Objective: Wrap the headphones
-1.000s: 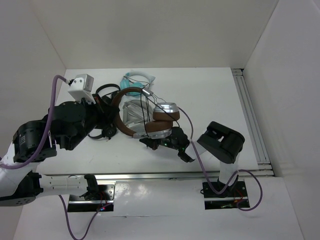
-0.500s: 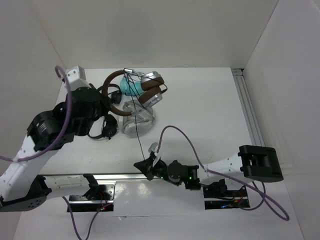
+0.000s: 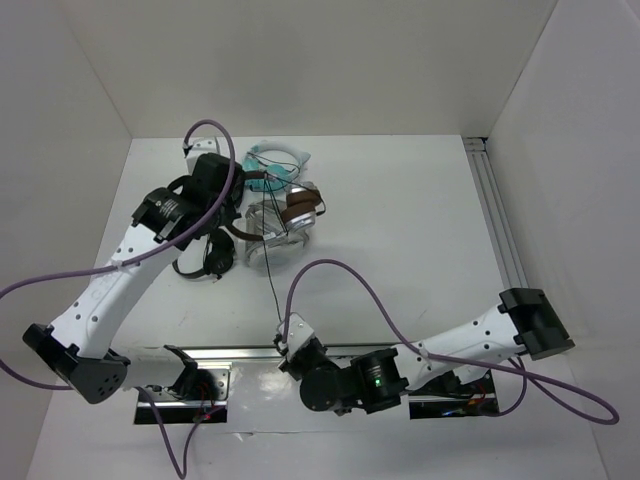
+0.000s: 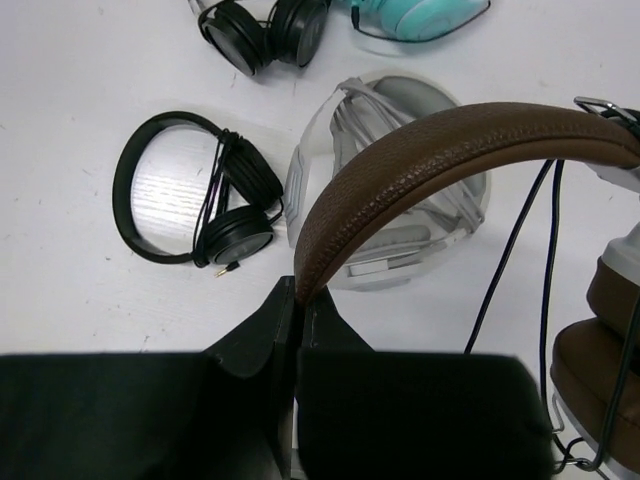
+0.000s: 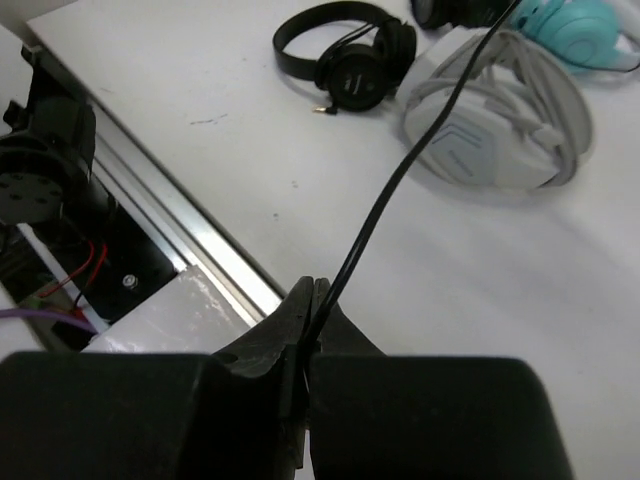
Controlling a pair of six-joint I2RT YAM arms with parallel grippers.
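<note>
Jaws of your left claw (image 4: 296,290) are pressed together on the middle of the brown headband (image 4: 455,140), pinching it right at the tips. From that grip the headband arches up and to the right in the left wrist view. At the right edge of that view you see a brown ear pad (image 4: 585,375) of the same set.

In the top view the left claw (image 3: 240,195) holds the headphones (image 3: 297,208) at the far middle of the counter (image 3: 420,230), over the light-grey pair (image 3: 268,248). Whether the two touch, you cannot tell.

Your right claw (image 5: 308,300) is closed too, nipping the thin black cable (image 5: 395,180) between its tips. From above, the right claw (image 3: 285,330) sits at the near edge of the counter, just by the metal rail (image 3: 240,352). The cable (image 3: 272,275) runs in a nearly straight line from it up to the headphones.

Other sets lie around the light-grey pair:
- a black pair (image 4: 200,195) to its left, flat on the counter with its plug beside one cup
- a teal pair (image 4: 420,15) beyond it
- a second black pair (image 4: 262,25) beside the teal one
</note>
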